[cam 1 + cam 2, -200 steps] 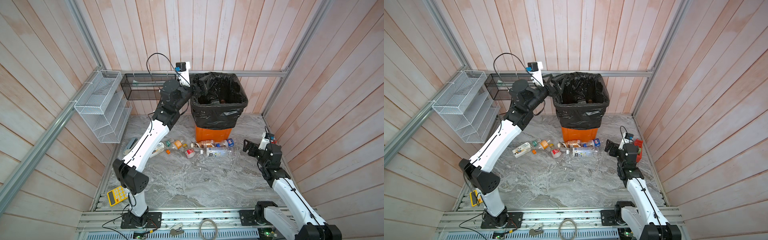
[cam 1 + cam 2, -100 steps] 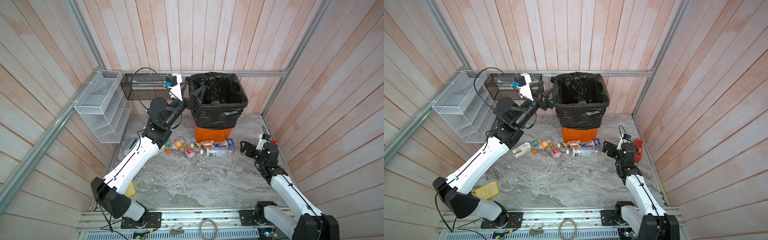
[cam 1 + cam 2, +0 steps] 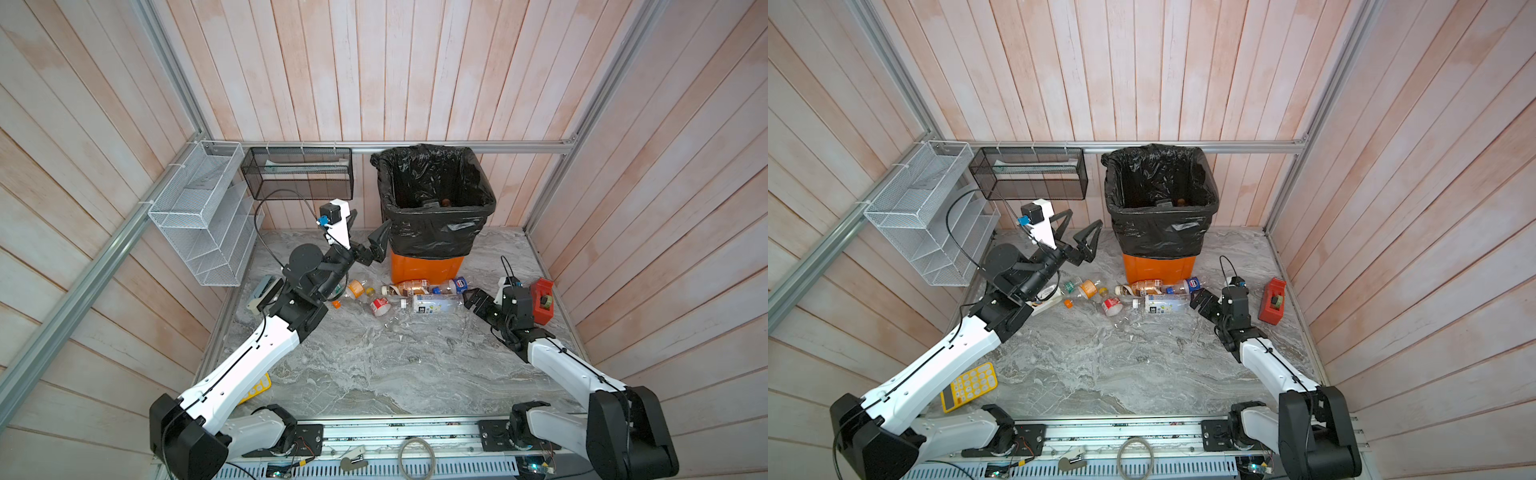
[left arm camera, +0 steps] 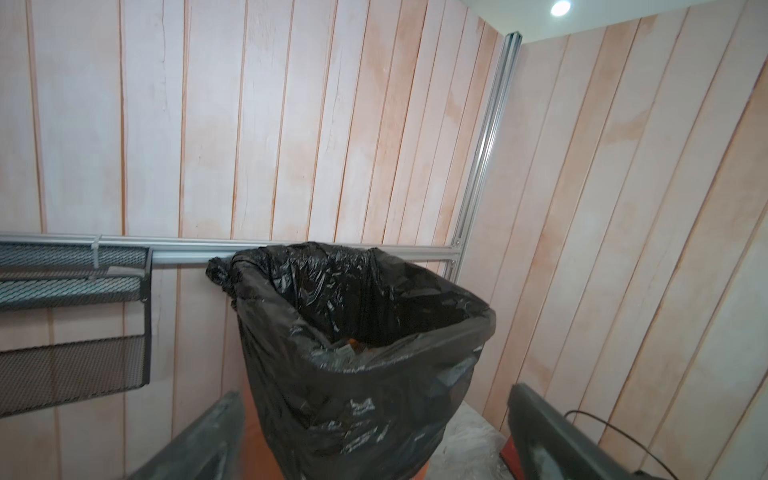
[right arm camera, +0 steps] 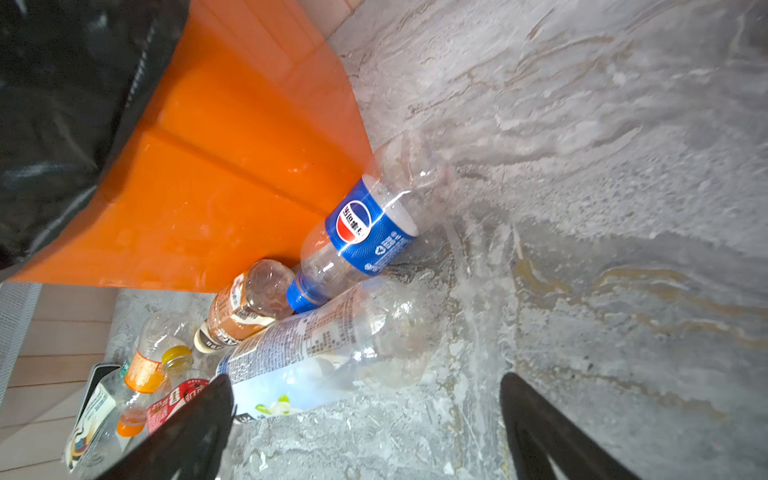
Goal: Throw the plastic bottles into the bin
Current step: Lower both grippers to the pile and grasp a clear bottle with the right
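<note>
The bin (image 3: 432, 232) stands at the back, orange with a black bag over its rim; bottles lie inside. Several plastic bottles lie in a row on the floor before it: a blue-labelled one (image 3: 455, 284) (image 5: 365, 228), a brown one (image 3: 411, 286) (image 5: 245, 307), a large white-labelled one (image 3: 436, 305) (image 5: 316, 357), a red-labelled one (image 3: 380, 305) and an orange-labelled one (image 3: 355, 288). My left gripper (image 3: 368, 227) (image 3: 1077, 228) (image 4: 374, 397) hangs open and empty, left of the bin. My right gripper (image 3: 478, 301) (image 3: 1202, 301) (image 5: 365, 384) is open and low, just beside the white-labelled bottle's base.
A black wire-mesh basket (image 3: 297, 174) and a white wire rack (image 3: 199, 216) hang on the back-left walls. A red tape dispenser (image 3: 542, 295) sits behind the right gripper. A yellow calculator (image 3: 969, 384) lies at the front left under the left arm.
The left arm has dropped and drawn back from the bin's rim to its left side. The right gripper has slid left and down toward the bottles.
</note>
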`<action>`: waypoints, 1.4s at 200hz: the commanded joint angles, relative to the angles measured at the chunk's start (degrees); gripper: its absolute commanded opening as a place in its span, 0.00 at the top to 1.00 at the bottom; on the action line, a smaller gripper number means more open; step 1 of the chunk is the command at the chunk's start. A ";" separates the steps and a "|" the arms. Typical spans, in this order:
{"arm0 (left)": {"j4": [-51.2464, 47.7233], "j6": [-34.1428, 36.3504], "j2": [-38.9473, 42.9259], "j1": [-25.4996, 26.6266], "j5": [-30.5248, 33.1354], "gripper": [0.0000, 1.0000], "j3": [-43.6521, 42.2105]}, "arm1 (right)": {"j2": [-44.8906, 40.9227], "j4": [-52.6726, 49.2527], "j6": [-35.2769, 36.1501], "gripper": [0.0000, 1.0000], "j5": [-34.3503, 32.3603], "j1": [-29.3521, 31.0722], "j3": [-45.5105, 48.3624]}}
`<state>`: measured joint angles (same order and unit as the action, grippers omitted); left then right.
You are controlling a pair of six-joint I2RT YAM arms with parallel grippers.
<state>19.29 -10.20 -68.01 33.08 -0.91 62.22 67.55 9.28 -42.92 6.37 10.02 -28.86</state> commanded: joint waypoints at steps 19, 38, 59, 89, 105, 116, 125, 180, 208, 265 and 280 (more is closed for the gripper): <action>-2.04 2.20 5.04 0.14 8.00 0.00 -8.66 | 2.08 -3.95 -8.76 0.00 -6.37 4.43 -2.73; -4.60 1.93 6.72 0.14 10.99 0.00 -11.51 | 3.47 -6.22 -11.65 0.00 -7.53 5.28 -4.53; -7.23 1.95 7.74 -0.20 14.65 0.00 -13.62 | 5.09 -7.69 -14.58 0.01 -7.85 6.34 -6.16; -9.92 0.36 7.64 -2.53 14.47 0.00 -16.02 | 7.91 -9.88 -19.14 0.01 -9.78 9.05 -8.53; -12.46 -0.80 6.86 -4.47 13.94 0.00 -16.03 | 9.48 -10.07 -21.79 0.01 -10.33 9.90 -9.25; -13.53 -1.02 6.53 -5.21 13.89 0.00 -16.30 | 10.76 -10.11 -23.31 0.01 -10.69 10.26 -9.97; -13.98 -0.83 6.40 -5.39 14.09 0.00 -16.57 | 12.02 -10.55 -24.60 0.01 -10.85 10.49 -10.82; -16.25 -0.03 4.34 -5.75 14.24 0.00 -18.64 | 19.72 -13.99 -30.15 0.02 -11.59 12.29 -16.84; -16.61 -0.17 3.88 -5.80 14.44 0.00 -19.23 | 23.07 -16.16 -31.31 0.07 -12.44 12.61 -18.01; -19.56 0.80 4.37 -7.04 15.80 0.00 -19.66 | 27.64 -25.22 -29.92 0.17 -14.90 12.65 -20.70; -20.21 0.72 4.42 -7.88 15.99 0.00 -19.85 | 26.71 -25.52 -31.02 0.22 -15.55 12.65 -18.66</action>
<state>1.17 -10.09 -64.07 26.41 13.91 43.53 94.67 -10.35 -72.64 -6.48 22.37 -50.09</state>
